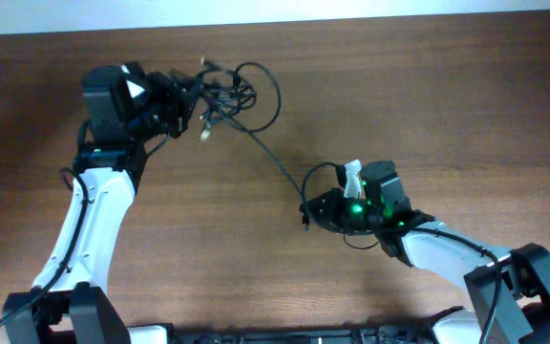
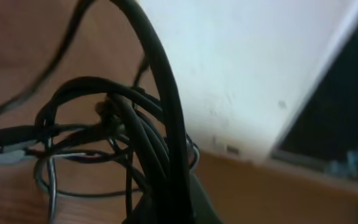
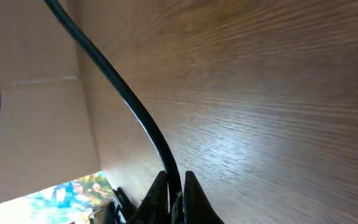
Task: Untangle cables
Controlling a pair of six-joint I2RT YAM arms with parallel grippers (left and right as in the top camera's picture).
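Blur hides how left hand [image 1: 192, 100] clamps thin black tangled cables [image 1: 242, 91]; low right hand [image 3: 174, 186] pinches cord [image 3: 137, 113] stretching ahead.

wood-grain table [image 1: 418, 105], black cables [image 1: 222, 96] at eleven o'clock
the brown top has grain running side to side. the tangle sits toward eleven o'clock, with one wide loop spread toward twelve. a single strand runs slanting from it to the centre.
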